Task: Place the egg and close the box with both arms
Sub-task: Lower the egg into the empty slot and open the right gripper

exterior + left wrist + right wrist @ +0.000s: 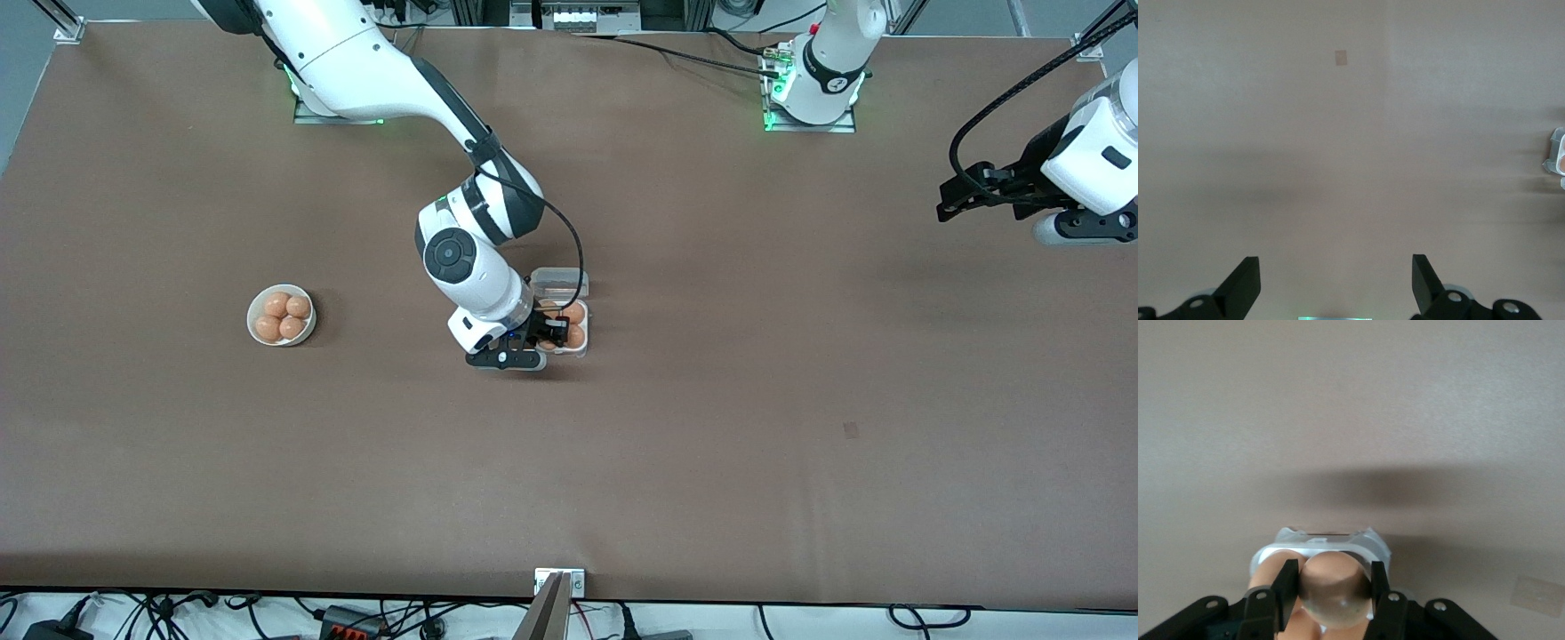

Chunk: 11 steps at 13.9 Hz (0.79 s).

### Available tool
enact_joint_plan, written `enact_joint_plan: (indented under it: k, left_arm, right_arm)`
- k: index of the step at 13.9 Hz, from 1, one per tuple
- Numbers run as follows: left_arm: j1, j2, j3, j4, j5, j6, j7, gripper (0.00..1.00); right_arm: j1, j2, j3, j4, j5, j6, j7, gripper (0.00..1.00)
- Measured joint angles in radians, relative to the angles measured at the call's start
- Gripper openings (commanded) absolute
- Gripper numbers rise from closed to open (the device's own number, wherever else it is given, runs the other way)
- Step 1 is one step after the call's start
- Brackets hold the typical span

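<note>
Step in hand: the right gripper [553, 336] hangs over the box [564, 322] with the egg [1333, 595] pinched between its two fingers; judged from this, the egg is about to be set into a free cell.

Doing it well: lower straight down over the free cell, let the egg seat before the fingers part, and open them only a little so the neighbouring eggs are not knocked. Lift clear before the lid is touched.

Right gripper: closed on the egg, one finger on each side of it, as the right wrist view shows.

Left gripper [956, 197]: held up over the table [800, 444] at the left arm's end, well apart from the box; its fingers [1245, 283] stand wide apart with nothing between them. This arm waits.

Box: a small white tray near the middle of the table, its clear lid [558, 281] open and lying flat on the side farther from the front camera. Two eggs show in the cells toward the left arm's end; the rest is hidden under the gripper.

Bowl [281, 316]: round and white, toward the right arm's end, well apart from the box, holding four eggs.

Left to do: release the egg, then close the lid with both arms.
</note>
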Motion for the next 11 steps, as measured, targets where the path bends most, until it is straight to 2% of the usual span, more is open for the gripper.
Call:
enact_joint_plan:
  k: [1,2,3,8,11]
  left_arm:
    - [0.000,0.000,0.000,0.000,0.000,0.000,0.000,1.00]
    - [0.000,0.000,0.000,0.000,0.000,0.000,0.000,1.00]
    - [0.000,0.000,0.000,0.000,0.000,0.000,0.000,1.00]
    - [0.000,0.000,0.000,0.000,0.000,0.000,0.000,1.00]
    - [0.000,0.000,0.000,0.000,0.000,0.000,0.000,1.00]
  right_arm:
    - [0.000,0.000,0.000,0.000,0.000,0.001,0.000,0.21]
    - [0.000,0.000,0.000,0.000,0.000,0.001,0.000,0.31]
    - [0.000,0.000,0.000,-0.001,0.000,0.001,0.000,0.99]
    - [0.002,-0.020,-0.006,0.007,0.000,-0.020,0.055,1.00]
    - [0.003,-0.106,-0.061,0.023,-0.008,-0.156,0.058,1.00]
